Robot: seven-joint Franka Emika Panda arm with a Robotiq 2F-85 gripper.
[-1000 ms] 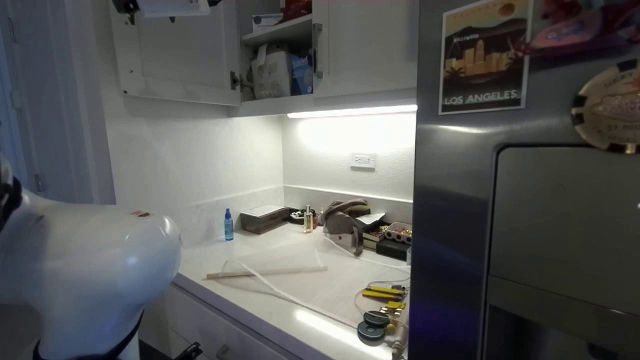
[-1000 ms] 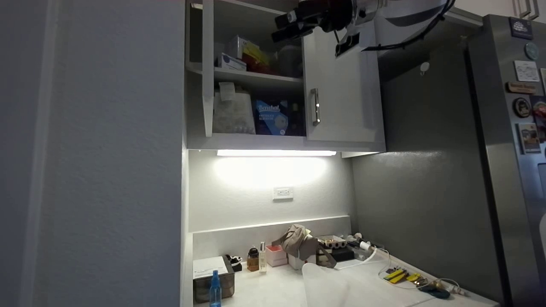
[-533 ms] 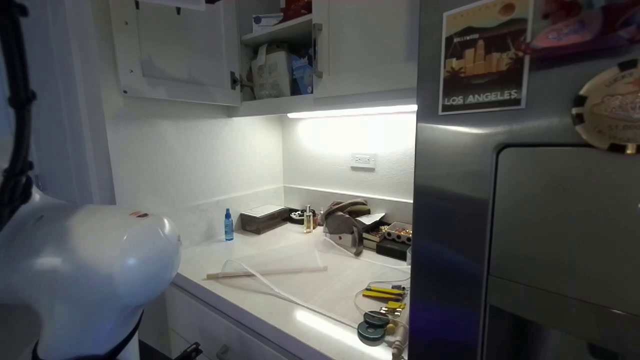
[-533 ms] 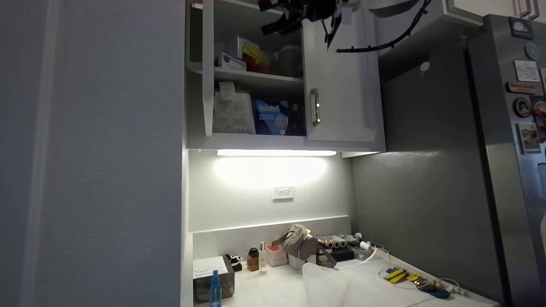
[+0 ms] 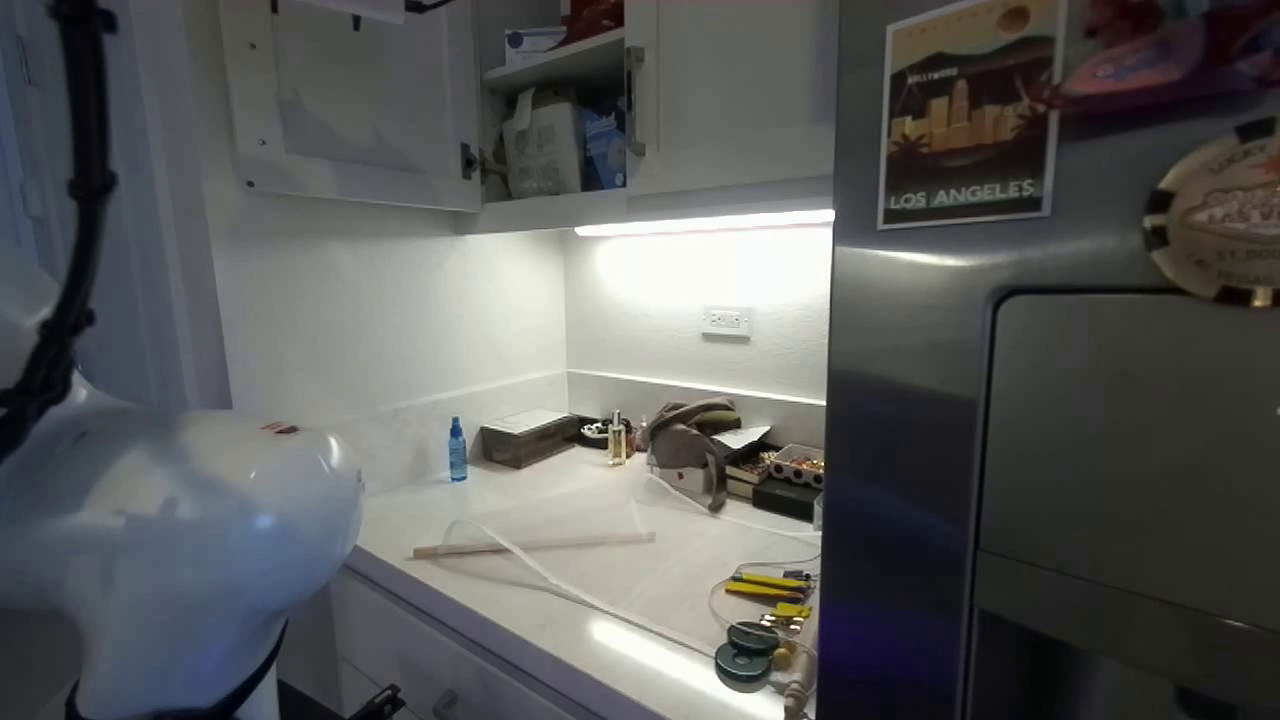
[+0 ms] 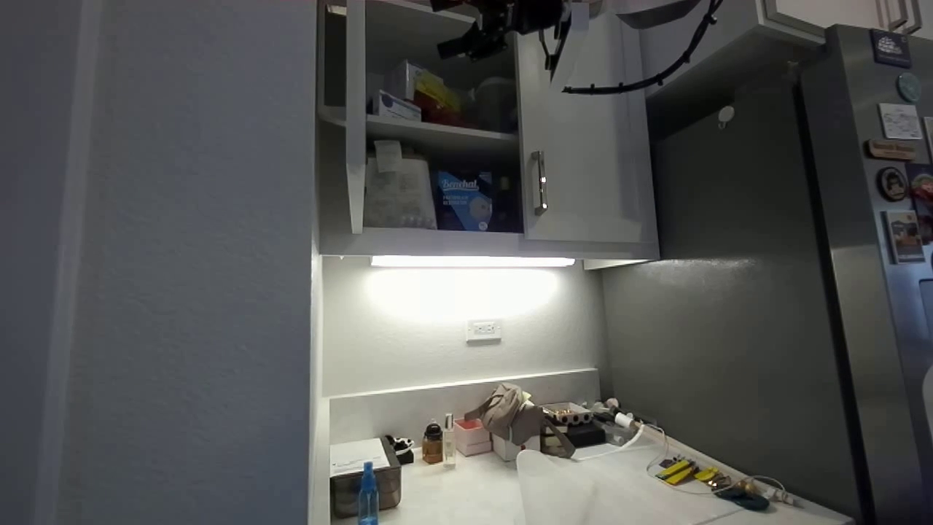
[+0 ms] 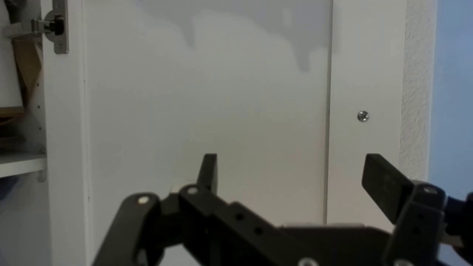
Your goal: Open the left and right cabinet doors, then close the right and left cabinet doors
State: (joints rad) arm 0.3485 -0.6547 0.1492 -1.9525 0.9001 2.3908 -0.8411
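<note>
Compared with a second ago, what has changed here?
In an exterior view, the open hand has moved left and slightly up in the picture. The black cable has swung further rightward in an exterior view. Nothing was gripped or released. The left door stays open, the right door shut.

An exterior view looks close past the steel fridge, slantwise over the countertop; an exterior view faces the upper cabinet from below. Both show all three. The wrist view faces the left cabinet door from inside, close up.
</note>
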